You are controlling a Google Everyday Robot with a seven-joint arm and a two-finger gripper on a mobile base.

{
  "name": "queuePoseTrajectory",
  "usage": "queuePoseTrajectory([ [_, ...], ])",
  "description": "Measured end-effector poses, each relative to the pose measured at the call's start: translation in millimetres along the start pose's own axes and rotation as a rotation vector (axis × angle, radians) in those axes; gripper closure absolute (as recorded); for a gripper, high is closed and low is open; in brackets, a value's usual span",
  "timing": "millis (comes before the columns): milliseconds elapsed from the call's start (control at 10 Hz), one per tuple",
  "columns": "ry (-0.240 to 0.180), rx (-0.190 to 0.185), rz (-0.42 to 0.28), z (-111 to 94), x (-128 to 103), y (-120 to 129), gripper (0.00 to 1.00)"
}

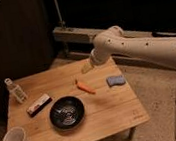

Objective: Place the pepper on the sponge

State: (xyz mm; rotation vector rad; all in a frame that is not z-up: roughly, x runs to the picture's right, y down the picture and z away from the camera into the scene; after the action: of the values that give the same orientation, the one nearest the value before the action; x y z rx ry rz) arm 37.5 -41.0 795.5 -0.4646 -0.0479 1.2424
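The tool [87, 66] hovers over the surface's [114, 112] far edge.
The pepper [86, 88] lies on the surface near it, the sponge [115, 80] apart to the right; the tool's state cannot be told.

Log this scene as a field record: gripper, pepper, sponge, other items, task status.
gripper: hovering over the far side of the table, behind the pepper, apart from it
pepper: lying on the table between black bowl and sponge
sponge: flat on the table, apart from the pepper, nothing on it
other items: black bowl, white cup, brown-and-white bar, small bottle
task status: pepper not yet on sponge
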Motion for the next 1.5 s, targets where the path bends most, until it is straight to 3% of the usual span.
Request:
queuePoseTrajectory([
  [600,0.006,-0.010,-0.002,3.5,-0.9,-2.3,0.20],
  [900,0.030,-0.052,-0.024,38.3,-3.0,-4.7,0.20],
  [1100,0.041,-0.069,-0.050,51.1,-0.7,-2.5,0.20],
  [1300,0.044,-0.079,-0.080,58.9,7.9,10.1,0.20],
  [1500,0.056,-0.096,-0.089,79.7,21.7,18.0,0.20],
])
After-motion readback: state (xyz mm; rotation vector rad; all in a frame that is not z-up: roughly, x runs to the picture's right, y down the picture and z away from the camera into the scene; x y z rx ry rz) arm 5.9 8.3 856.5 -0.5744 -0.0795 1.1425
